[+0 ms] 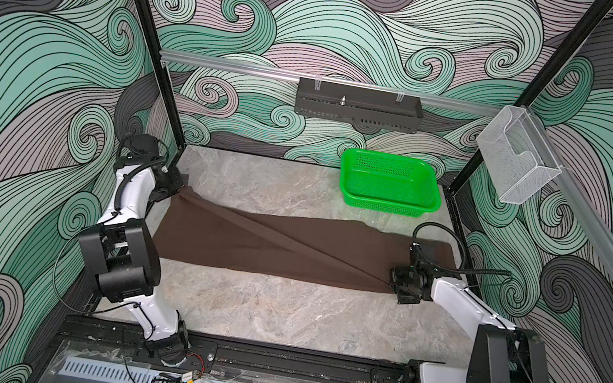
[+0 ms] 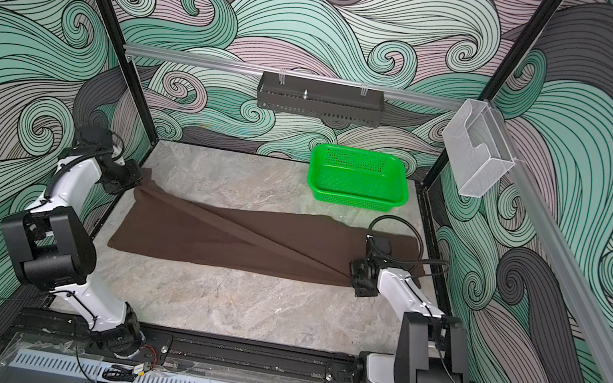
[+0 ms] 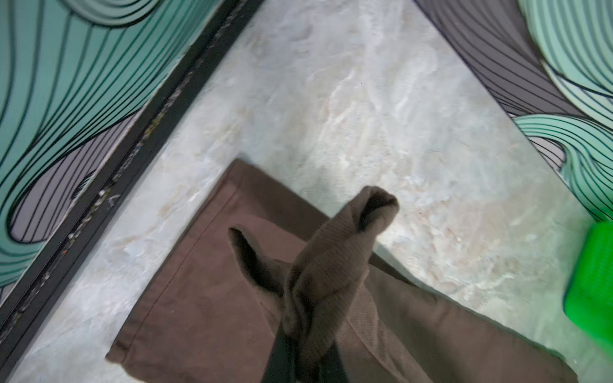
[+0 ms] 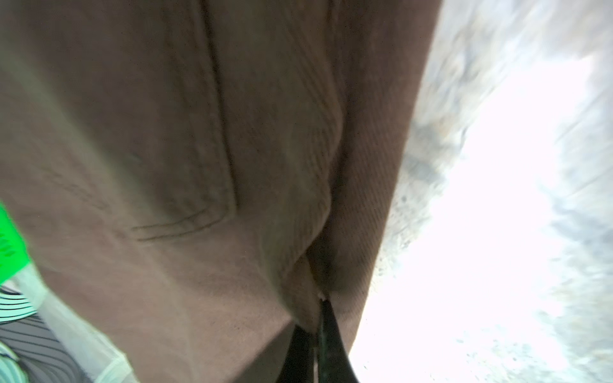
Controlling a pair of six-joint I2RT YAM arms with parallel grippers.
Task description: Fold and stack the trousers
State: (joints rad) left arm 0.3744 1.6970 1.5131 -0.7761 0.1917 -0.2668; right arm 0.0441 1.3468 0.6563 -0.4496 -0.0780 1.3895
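Lying long axis side to side on the marble table (image 1: 255,310), the trousers (image 1: 266,245) are pinched at both ends, left gripper (image 1: 180,190) closed on the far hem corner, right gripper (image 1: 392,285) closed on the near waist-end corner, with a taut diagonal ridge between.

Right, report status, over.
Left pincer shut on trousers, far left corner. Right pincer shut on near right corner. Stretched taut across table. Basket behind, not in the way.

Walls of swirling teal, mauve and grey wave pattern (image 1: 367,21) enclose a grey marble-look tabletop (image 1: 276,310); a black perforated metal tray (image 1: 357,114) hangs from a silver aluminium rail (image 1: 233,65) on the back wall.
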